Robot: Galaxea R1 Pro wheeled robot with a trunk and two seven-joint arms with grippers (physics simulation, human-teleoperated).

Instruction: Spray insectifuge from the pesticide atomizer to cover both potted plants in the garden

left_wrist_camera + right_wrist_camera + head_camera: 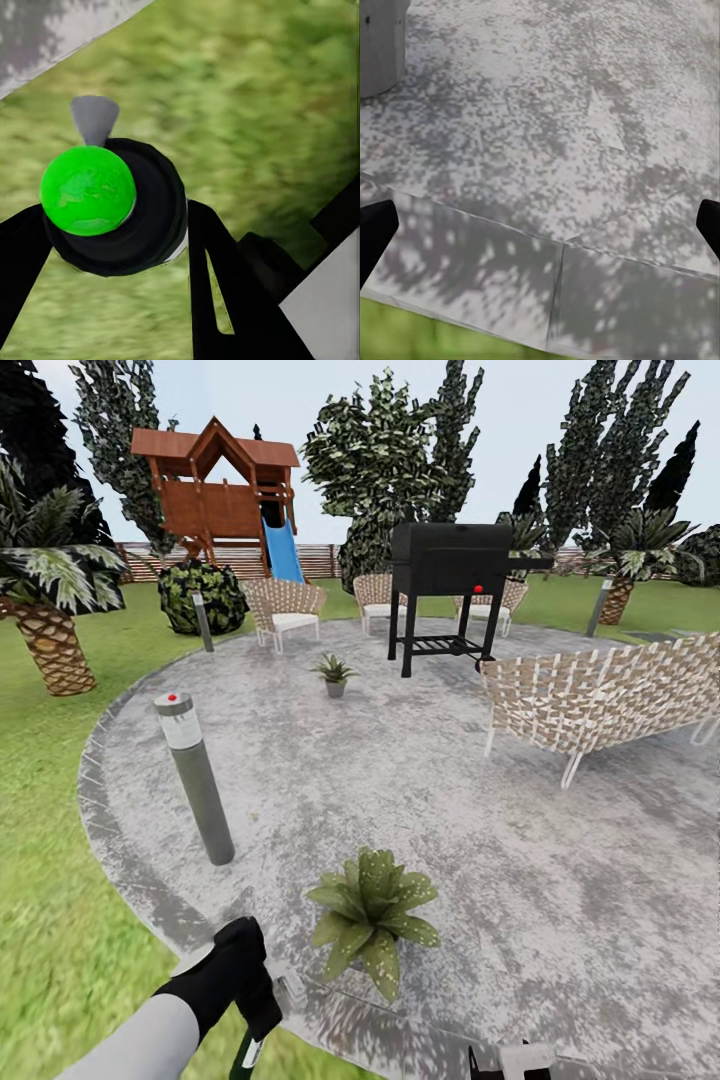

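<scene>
Left gripper, lower left of the head view, is clamped on the pesticide atomizer, which hangs below the hand at the bottom edge, over the grass beside the patio rim. The near potted plant sits just right of it, lower centre. The far potted plant is upper centre, well apart, left of the black grill.

Step in hand, as I judge it: aim and spray the near plant. To do it well: turn the spray head toward the rosette, not the lawn; keep the bottle upright; sweep across all leaves, since full cover is required. Then move on to the far one.

Left wrist view adds what the head view lacks: fingers close on either side of the atomizer, bright green cap toward the camera, pale nozzle tip pointing away over grass. So the aim is currently off the plant, I'd say.

Right gripper: in the right wrist view its dark fingertips sit at opposite frame edges, spread wide, nothing between them, patio slabs below. In the head view it barely shows at the bottom edge.
</scene>
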